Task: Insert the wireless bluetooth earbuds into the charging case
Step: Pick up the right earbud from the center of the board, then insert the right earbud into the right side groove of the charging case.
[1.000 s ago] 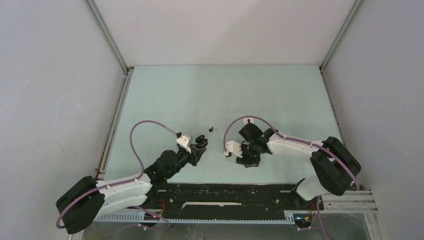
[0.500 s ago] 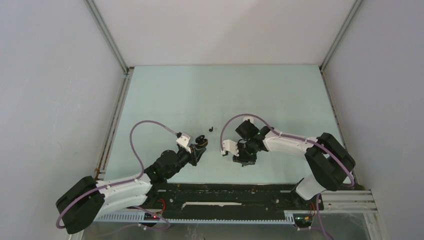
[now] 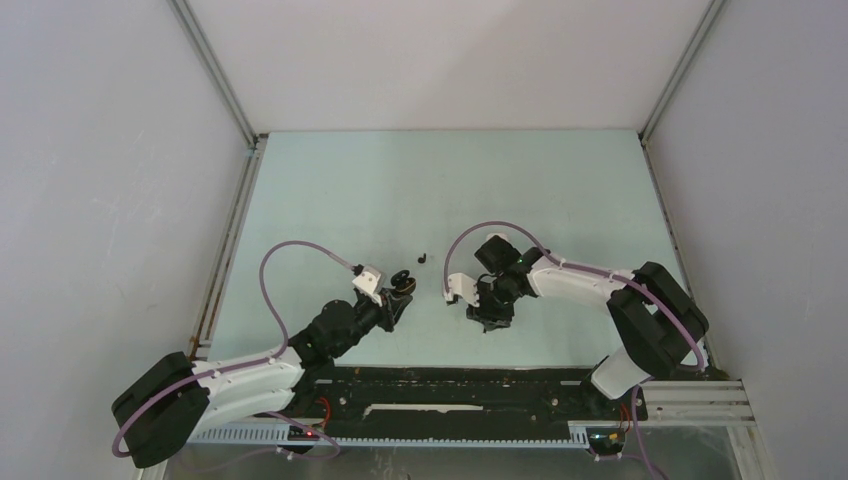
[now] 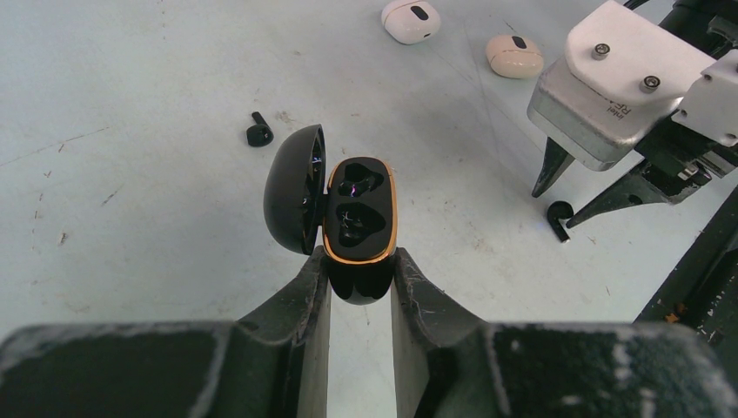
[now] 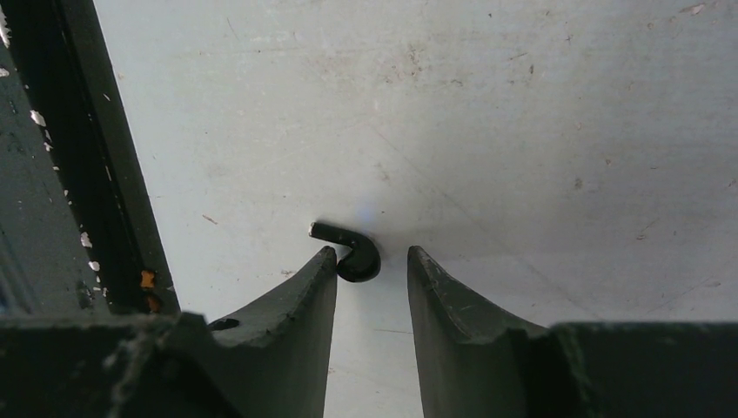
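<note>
My left gripper is shut on the black charging case, which has a gold rim. Its lid is swung open to the left and both wells look empty. In the top view the case sits just ahead of that gripper. My right gripper is open and low over the table. A black stemmed earbud lies between its tips, touching the left fingertip. The left wrist view shows this same earbud under the right gripper's fingers. A second black earbud lies on the table just beyond the case.
A white earbud-like piece and a beige one lie farther out on the pale green table. The black base rail runs along the near edge. Grey walls enclose the table on three sides.
The right arm has shifted slightly left, bringing its gripper down around the black earbud. The left arm and the case have not moved.
</note>
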